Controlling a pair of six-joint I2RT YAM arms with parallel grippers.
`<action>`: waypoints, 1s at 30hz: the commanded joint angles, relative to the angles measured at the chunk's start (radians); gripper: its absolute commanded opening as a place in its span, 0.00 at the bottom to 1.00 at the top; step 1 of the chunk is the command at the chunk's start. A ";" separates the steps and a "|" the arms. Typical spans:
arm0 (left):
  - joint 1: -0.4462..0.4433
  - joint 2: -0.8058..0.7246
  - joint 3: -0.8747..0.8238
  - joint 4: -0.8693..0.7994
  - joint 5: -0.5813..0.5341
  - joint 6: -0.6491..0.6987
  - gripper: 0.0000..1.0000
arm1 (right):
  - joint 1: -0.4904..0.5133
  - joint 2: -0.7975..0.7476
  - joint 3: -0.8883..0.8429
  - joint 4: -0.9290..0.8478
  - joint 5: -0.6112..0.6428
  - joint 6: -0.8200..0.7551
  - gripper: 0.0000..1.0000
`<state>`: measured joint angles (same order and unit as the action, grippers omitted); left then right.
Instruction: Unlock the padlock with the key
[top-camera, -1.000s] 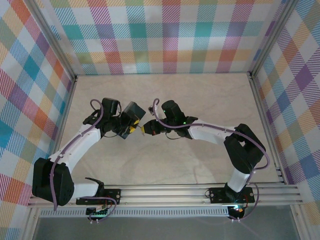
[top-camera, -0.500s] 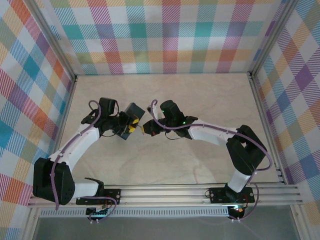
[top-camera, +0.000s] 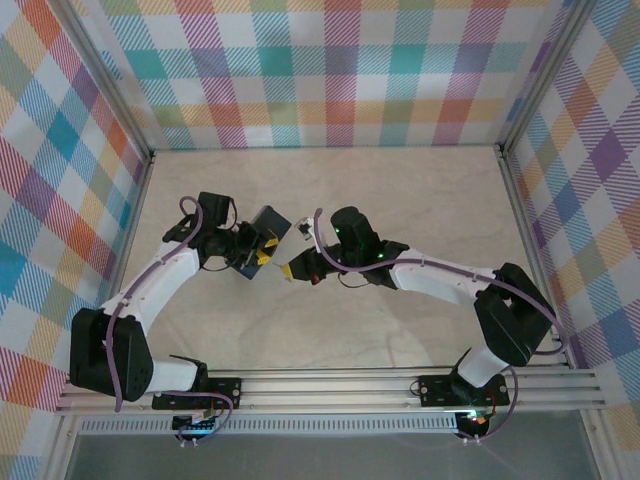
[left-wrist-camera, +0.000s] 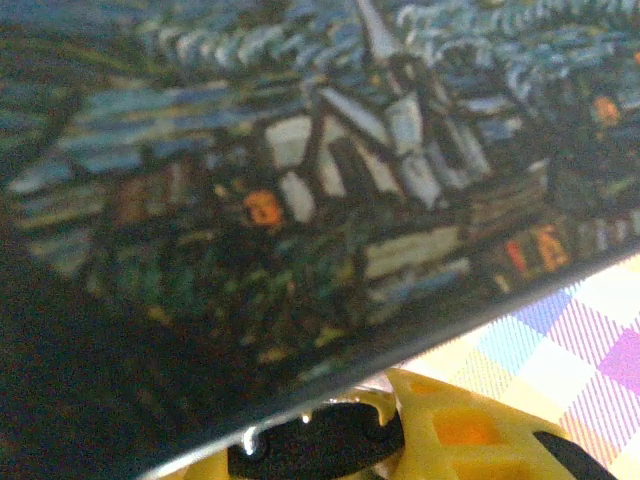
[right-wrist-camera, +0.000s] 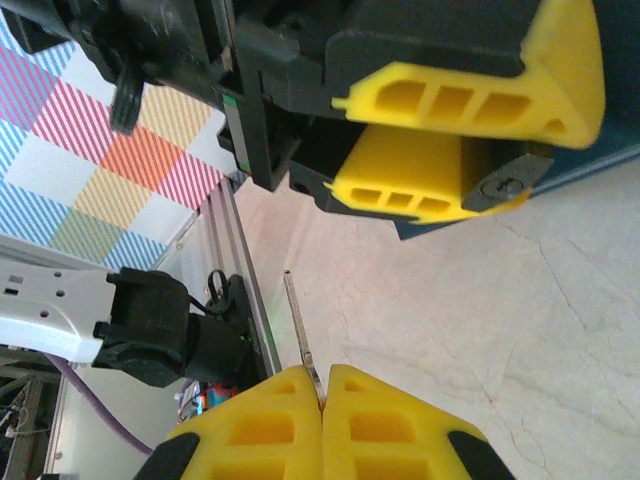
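My left gripper (top-camera: 260, 250) hovers left of centre, its yellow fingers (left-wrist-camera: 450, 430) shut on the small black padlock (left-wrist-camera: 320, 445). The right wrist view shows that padlock (right-wrist-camera: 503, 187) pinched at the left gripper (right-wrist-camera: 535, 160) tips. The dark blue picture box (top-camera: 272, 220) lies right against that gripper and blocks most of the left wrist view. My right gripper (right-wrist-camera: 322, 395) is shut on the thin grey key (right-wrist-camera: 296, 320), whose blade sticks out toward the left gripper. A clear gap separates the key tip from the padlock. From above, the right gripper (top-camera: 293, 268) sits just right of and below the left one.
The pale marble tabletop (top-camera: 400, 200) is ringed by checked walls (top-camera: 330, 70). An aluminium rail (top-camera: 330, 385) with both arm bases runs along the near edge. Purple cables (top-camera: 190, 215) run along the arms.
The right gripper with the key has drawn back toward the near edge, widening the gap to the left gripper. The left gripper and box shifted only slightly.
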<state>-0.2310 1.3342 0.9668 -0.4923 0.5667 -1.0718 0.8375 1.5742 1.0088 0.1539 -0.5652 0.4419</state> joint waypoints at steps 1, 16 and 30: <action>0.019 -0.006 0.044 0.013 0.018 0.022 0.00 | 0.003 0.002 0.002 0.018 -0.011 -0.011 0.00; 0.019 -0.012 0.047 0.006 0.024 0.013 0.00 | -0.048 0.103 0.026 0.096 0.035 0.019 0.00; 0.019 -0.025 0.026 0.023 0.027 0.005 0.00 | -0.049 0.141 0.043 0.147 0.022 0.028 0.00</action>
<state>-0.2302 1.3342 0.9680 -0.4969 0.5678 -1.0733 0.7849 1.6932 1.0145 0.2565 -0.5251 0.4633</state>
